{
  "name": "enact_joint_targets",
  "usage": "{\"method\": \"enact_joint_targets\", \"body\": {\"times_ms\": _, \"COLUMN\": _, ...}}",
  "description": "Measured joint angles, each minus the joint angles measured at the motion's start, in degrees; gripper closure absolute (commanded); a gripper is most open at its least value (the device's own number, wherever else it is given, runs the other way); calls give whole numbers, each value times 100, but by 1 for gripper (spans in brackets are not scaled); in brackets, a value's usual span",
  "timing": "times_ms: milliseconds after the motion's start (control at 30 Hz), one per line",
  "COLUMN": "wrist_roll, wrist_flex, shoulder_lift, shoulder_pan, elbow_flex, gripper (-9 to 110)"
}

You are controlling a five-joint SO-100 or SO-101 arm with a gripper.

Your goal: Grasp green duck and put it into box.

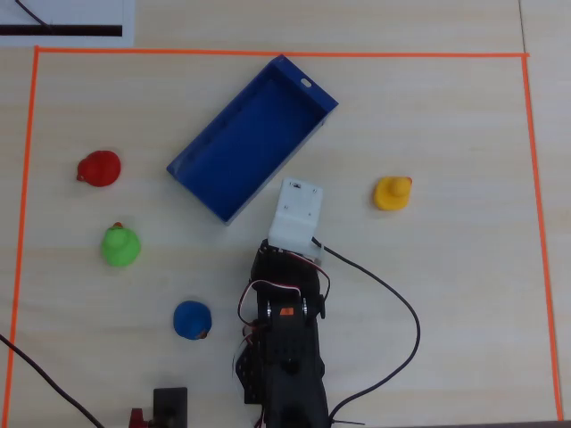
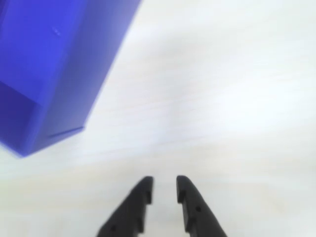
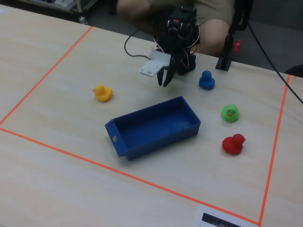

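My gripper (image 2: 164,190), nearest the wrist lens: fingers slightly parted, holding nothing, above bare table (image 2: 222,98).
Nothing of the task is done. The green duck (image 1: 119,245) sits untouched on the pale wood, well apart from me, left of the empty box (image 1: 252,135) in the overhead view; approach, grasp and drop remain. Orange tape (image 1: 268,53) frames the workspace; a person sits behind the arm.

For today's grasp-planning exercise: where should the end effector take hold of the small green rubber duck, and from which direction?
Probably from straight above, closing on the rounded body of the small green rubber duck. It sits upright and alone on the wooden table, clear of the red duck and blue duck. The end effector is slightly open.
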Motion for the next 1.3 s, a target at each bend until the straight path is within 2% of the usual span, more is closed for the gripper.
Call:
{"method": "enact_joint_targets", "body": {"times_ms": 200, "wrist_roll": 352, "wrist_flex": 1151, "shoulder_lift": -2030, "shoulder_pan": -527, "elbow_flex": -2461, "gripper": 83}}
{"method": "enact_joint_targets", "body": {"times_ms": 567, "wrist_roll": 2355, "wrist_flex": 1846, "shoulder_lift": -4685, "shoulder_pan": -3375, "elbow_flex": -5933, "gripper": 79}}
{"method": "enact_joint_targets", "body": {"times_ms": 767, "wrist_roll": 2795, "wrist_flex": 1134, "shoulder_lift": -6117, "shoulder_pan": -4772, "elbow_flex": -6064, "gripper": 79}}
{"method": "enact_joint_targets", "body": {"times_ms": 1300, "wrist_roll": 2725, "wrist_flex": -1072, "shoulder_lift": -8130, "shoulder_pan": -5203, "elbow_flex": -5915, "gripper": 77}}
